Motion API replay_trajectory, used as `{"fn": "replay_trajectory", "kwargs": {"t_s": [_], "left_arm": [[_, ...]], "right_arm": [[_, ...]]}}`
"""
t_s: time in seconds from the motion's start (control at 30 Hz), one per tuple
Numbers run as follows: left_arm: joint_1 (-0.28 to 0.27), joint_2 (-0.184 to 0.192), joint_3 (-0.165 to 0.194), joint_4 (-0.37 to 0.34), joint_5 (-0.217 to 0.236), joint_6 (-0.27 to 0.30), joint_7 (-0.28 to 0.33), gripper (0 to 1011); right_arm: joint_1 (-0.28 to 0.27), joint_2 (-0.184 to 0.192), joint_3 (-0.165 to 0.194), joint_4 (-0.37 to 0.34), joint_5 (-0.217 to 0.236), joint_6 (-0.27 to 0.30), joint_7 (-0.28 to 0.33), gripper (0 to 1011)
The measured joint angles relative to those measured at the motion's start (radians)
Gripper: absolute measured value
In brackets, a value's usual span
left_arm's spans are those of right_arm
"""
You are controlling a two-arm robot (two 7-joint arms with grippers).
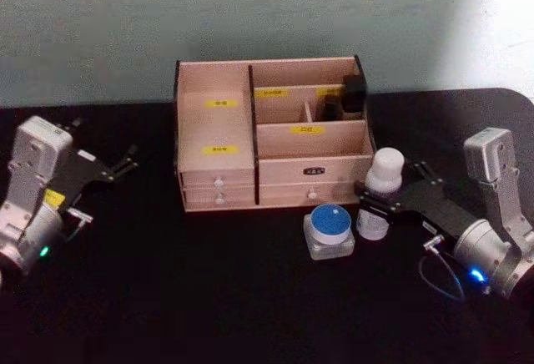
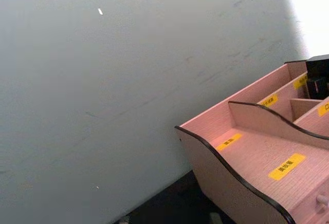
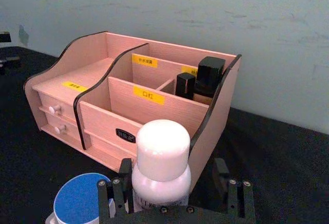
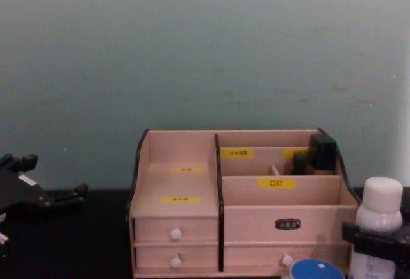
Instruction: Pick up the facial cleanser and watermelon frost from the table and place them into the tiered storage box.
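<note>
Nearest to the wrist camera was the right gripper (image 3: pixel 173 170), with its two fingers standing on either side of a white bottle (image 3: pixel 162 165) that had a round white cap. The fingers were parted. One was very close to the bottle and the other showed a clear gap, so I judged that the bottle was straddled but not yet clamped. The bottle stood upright on the black table (image 1: pixel 209 297), just in front of the right end of the tiered storage box (image 1: pixel 213 80). A blue-lidded jar (image 1: pixel 330 229) stood just beside the bottle, toward the robot's left. I could not tell which of the two was the cleanser and which the watermelon frost.

The left gripper (image 1: pixel 125 162) waited well apart at the left of the table, its fingers spread and holding nothing.

The step in hand seemed to be the grasp on the bottle. To do it well, the gripper should be centred first, so that both fingers meet the body together and do not push the bottle sideways into the jar. The hold should be on the body, below the cap. The lift should go straight up, high enough to pass the front wall of the box. The front right compartment looked free, while dark containers (image 1: pixel 354 93) filled the back right one.
</note>
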Motion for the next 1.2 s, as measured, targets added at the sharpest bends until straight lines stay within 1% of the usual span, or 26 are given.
{"fn": "replay_trajectory", "kwargs": {"t_s": [0.33,0.43,0.77,0.8,0.83,0.93,0.97,1.0,1.07,1.1,1.2], "left_arm": [[0.000,0.000,0.000,0.000,0.000,0.000,0.000,1001],[0.000,0.000,0.000,0.000,0.000,0.000,0.000,1001],[0.000,0.000,0.000,0.000,0.000,0.000,0.000,1001],[0.000,0.000,0.000,0.000,0.000,0.000,0.000,1001],[0.000,0.000,0.000,0.000,0.000,0.000,0.000,1001],[0.000,0.000,0.000,0.000,0.000,0.000,0.000,1001],[0.000,0.000,0.000,0.000,0.000,0.000,0.000,1001],[0.000,0.000,0.000,0.000,0.000,0.000,0.000,1001],[0.000,0.000,0.000,0.000,0.000,0.000,0.000,1001],[0.000,0.000,0.000,0.000,0.000,0.000,0.000,1001],[0.000,0.000,0.000,0.000,0.000,0.000,0.000,1001]], "right_arm": [[0.001,-0.015,0.010,0.006,-0.015,0.013,0.027,1000],[0.000,-0.017,0.011,0.002,-0.033,0.025,0.026,1000],[-0.001,-0.016,0.011,0.002,-0.029,0.024,0.025,992],[-0.001,-0.016,0.011,0.002,-0.029,0.023,0.025,978],[-0.001,-0.016,0.011,0.002,-0.028,0.023,0.025,941],[-0.001,-0.015,0.011,0.002,-0.027,0.022,0.025,903],[-0.001,-0.015,0.011,0.002,-0.026,0.022,0.024,860],[-0.001,-0.015,0.011,0.002,-0.026,0.022,0.024,838],[-0.001,-0.015,0.011,0.002,-0.026,0.021,0.024,811],[-0.001,-0.015,0.011,0.002,-0.026,0.021,0.024,765],[-0.001,-0.015,0.010,0.002,-0.025,0.021,0.024,678]]}}
